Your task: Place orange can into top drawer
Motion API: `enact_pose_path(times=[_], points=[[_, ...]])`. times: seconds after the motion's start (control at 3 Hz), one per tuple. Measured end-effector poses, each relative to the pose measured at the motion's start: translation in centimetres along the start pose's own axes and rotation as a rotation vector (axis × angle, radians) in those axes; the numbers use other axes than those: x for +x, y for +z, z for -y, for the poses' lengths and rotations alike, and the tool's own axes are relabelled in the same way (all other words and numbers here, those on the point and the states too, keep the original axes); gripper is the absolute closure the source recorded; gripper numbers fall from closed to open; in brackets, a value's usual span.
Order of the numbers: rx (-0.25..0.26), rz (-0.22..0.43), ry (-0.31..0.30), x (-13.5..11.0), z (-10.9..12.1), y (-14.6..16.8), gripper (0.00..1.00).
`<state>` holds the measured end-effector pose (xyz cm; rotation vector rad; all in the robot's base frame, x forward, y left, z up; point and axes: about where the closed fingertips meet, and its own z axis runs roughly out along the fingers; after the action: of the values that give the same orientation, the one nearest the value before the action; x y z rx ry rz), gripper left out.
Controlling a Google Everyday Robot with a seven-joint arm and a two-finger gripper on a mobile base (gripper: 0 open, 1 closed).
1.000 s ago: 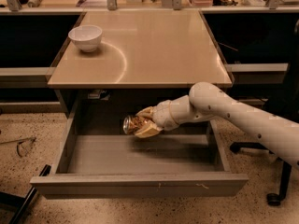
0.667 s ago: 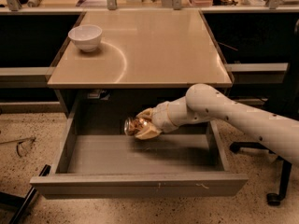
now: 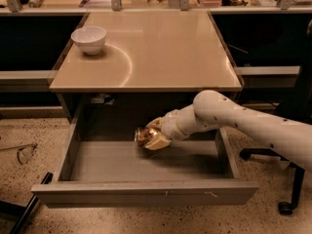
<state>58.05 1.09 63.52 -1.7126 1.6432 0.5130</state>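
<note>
The top drawer is pulled wide open below the beige tabletop. My gripper reaches in from the right, inside the drawer near its middle back, and is shut on the orange can. The can lies on its side in the fingers, its silver end facing left, just above the drawer floor; I cannot tell if it touches the floor. Much of the can is hidden by the fingers.
A white bowl stands at the tabletop's back left. My white arm crosses the drawer's right wall. A black chair base stands on the speckled floor to the right. Shelving with clutter runs behind the table.
My gripper with the can has shifted slightly to the right and a little lower inside the drawer. The drawer and the bowl have not moved.
</note>
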Motion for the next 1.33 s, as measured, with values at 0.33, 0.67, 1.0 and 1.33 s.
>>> enact_pose_path(times=[0.33,0.67,1.0,1.33], points=[[-0.062,0.049,0.086,1.97,-0.38,1.17,1.00],[-0.067,0.053,0.094,1.76,-0.31,0.89,1.00],[-0.080,0.062,0.119,1.94,-0.30,0.82,1.00],[-0.080,0.062,0.119,1.94,-0.30,0.82,0.82]])
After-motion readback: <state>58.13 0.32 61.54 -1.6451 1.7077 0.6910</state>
